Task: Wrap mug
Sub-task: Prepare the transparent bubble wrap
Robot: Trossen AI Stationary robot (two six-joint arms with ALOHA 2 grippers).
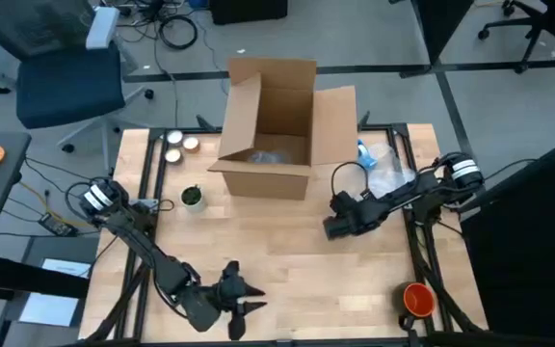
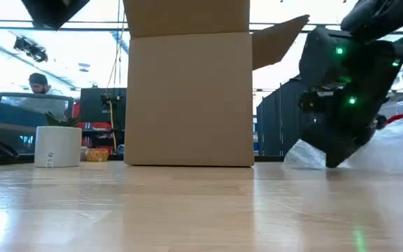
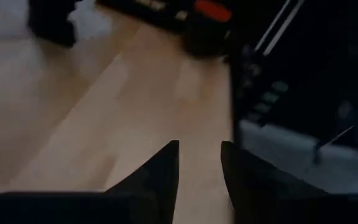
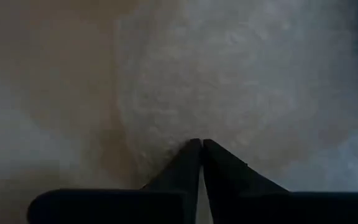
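Orange mug (image 1: 418, 300) apart from open box (image 1: 276, 130), contents unclear.

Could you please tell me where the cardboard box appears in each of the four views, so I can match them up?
High view: the cardboard box stands open at the table's far middle.
Low view: the box fills the centre, flaps up.
Left wrist view: not in it.
Right wrist view: not in it.
Shared landmark: the small potted plant beside the box, at left in the low view.
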